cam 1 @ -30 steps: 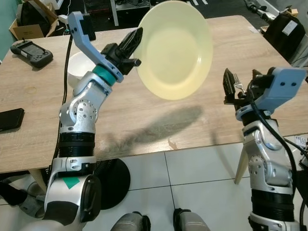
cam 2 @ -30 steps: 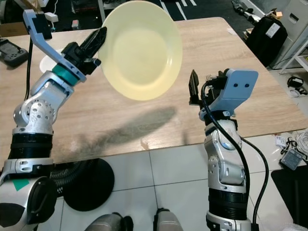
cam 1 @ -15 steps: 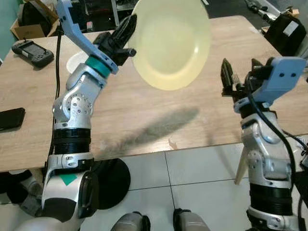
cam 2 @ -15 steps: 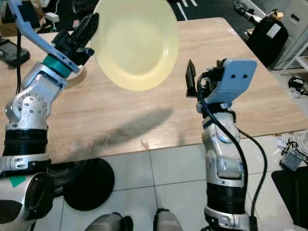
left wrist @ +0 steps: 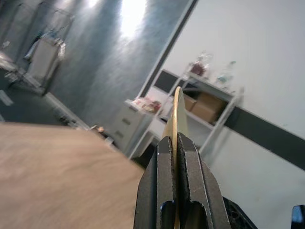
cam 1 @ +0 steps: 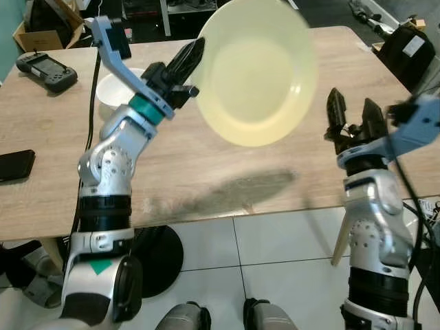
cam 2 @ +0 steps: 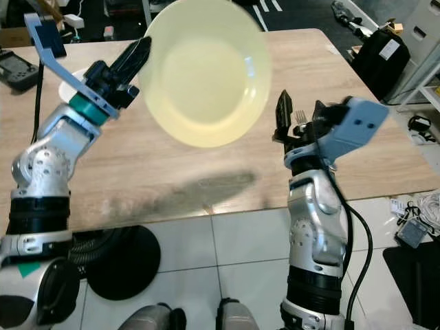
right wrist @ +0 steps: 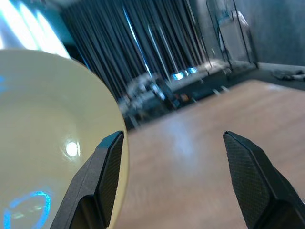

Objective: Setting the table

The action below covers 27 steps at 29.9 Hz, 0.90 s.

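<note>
The left hand (cam 1: 187, 63) is clamped tight on the rim of the plate (cam 1: 258, 72), its two black fingers (left wrist: 174, 186) pressed flat on either side of the edge. The plate is pale yellow and held up in the air above the desk (cam 1: 206, 158), tilted so its hollow face looks toward the robot; its shadow lies on the wood below, near the front edge. The right hand (cam 1: 354, 118) is raised beside the plate's right side, fingers (right wrist: 107, 176) spread wide and holding nothing, with the plate's rim close by one finger. Behind the left hand a white bowl (cam 1: 113, 88) sits on the desk. Farther left lie a black controller (cam 1: 41, 69) and a phone (cam 1: 15, 165).
</note>
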Tool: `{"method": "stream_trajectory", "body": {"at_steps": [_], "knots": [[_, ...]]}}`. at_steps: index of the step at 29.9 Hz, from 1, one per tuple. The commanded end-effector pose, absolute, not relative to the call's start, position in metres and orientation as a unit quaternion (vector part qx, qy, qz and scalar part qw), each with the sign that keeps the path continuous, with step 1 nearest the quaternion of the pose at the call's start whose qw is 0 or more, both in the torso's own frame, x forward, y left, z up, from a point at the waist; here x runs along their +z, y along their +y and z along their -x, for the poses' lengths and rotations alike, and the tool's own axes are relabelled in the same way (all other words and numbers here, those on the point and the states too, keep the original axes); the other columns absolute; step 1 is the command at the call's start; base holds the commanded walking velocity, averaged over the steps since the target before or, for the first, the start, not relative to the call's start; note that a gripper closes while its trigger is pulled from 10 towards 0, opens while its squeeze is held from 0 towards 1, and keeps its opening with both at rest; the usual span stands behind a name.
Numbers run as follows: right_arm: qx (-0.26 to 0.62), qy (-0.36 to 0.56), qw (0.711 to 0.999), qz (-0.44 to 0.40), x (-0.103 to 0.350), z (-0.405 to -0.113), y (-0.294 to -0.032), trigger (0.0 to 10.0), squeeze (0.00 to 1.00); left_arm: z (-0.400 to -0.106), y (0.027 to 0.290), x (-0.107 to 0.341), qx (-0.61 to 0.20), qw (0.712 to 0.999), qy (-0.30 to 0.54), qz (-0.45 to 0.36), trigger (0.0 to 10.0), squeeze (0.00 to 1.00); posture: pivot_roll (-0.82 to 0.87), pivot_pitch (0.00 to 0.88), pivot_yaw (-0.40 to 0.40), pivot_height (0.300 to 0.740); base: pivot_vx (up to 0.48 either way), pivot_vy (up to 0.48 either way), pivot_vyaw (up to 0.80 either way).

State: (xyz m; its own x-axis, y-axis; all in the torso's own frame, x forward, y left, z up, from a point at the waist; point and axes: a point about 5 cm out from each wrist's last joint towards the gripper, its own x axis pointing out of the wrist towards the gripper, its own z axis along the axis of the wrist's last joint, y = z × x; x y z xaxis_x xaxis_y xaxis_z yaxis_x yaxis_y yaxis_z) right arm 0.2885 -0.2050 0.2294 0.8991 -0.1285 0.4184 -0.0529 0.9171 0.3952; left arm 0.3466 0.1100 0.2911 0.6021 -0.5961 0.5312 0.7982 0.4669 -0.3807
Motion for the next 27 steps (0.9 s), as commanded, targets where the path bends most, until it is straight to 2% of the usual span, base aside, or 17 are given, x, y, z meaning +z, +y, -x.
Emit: {"method": "stream_trajectory", "body": {"at_steps": [1, 3, 8, 12, 16, 18, 21, 27], "knots": [[-0.046, -0.206, 0.960, -0.182, 0.221, -0.284, -0.219, 10.0, 0.00, -0.348, 0.115, 0.282, -0.408, 0.845, -0.151, 0.312, 10.0, 0.00, 0.05, 0.000, 0.074, 0.740, 0.000, 0.000, 0.00], [-0.050, -0.175, 0.973, -0.139, 0.211, -0.285, -0.220, 10.0, 0.00, -0.350, 0.117, 0.261, -0.378, 0.861, -0.118, 0.319, 10.0, 0.00, 0.05, 0.000, 0.068, 0.740, 0.000, 0.000, 0.00], [-0.033, -0.154, 0.979, -0.128, 0.201, -0.288, -0.209, 10.0, 0.00, -0.349, 0.120, 0.224, -0.333, 0.862, -0.056, 0.379, 10.0, 0.00, 0.05, 0.000, 0.062, 0.740, 0.000, 0.000, 0.00], [-0.019, -0.147, 0.980, -0.130, 0.197, -0.289, -0.200, 10.0, 0.00, -0.347, 0.125, 0.198, -0.284, 0.840, -0.015, 0.462, 10.0, 0.00, 0.06, 0.000, 0.041, 0.740, 0.000, 0.000, 0.00], [-0.015, -0.143, 0.980, -0.135, 0.195, -0.289, -0.198, 10.0, 0.00, -0.345, 0.128, 0.193, -0.272, 0.830, -0.010, 0.487, 10.0, 0.00, 0.07, 0.000, 0.034, 0.740, 0.000, 0.000, 0.00], [-0.008, -0.134, 0.981, -0.142, 0.191, -0.292, -0.193, 10.0, 0.00, -0.346, 0.144, 0.181, -0.233, 0.821, 0.006, 0.521, 10.0, 0.00, 0.07, 0.000, 0.034, 0.740, 0.000, 0.000, 0.00], [0.002, -0.134, 0.981, -0.143, 0.192, -0.293, -0.189, 10.0, 0.00, -0.347, 0.150, 0.174, -0.208, 0.815, 0.017, 0.541, 10.0, 0.00, 0.09, 0.000, 0.034, 0.740, 0.000, 0.000, 0.00], [-0.009, -0.131, 0.979, -0.154, 0.187, -0.293, -0.190, 10.0, 0.00, -0.347, 0.139, 0.183, -0.220, 0.801, 0.010, 0.557, 10.0, 0.00, 0.09, 0.000, 0.036, 0.740, 0.000, 0.000, 0.00]]}}
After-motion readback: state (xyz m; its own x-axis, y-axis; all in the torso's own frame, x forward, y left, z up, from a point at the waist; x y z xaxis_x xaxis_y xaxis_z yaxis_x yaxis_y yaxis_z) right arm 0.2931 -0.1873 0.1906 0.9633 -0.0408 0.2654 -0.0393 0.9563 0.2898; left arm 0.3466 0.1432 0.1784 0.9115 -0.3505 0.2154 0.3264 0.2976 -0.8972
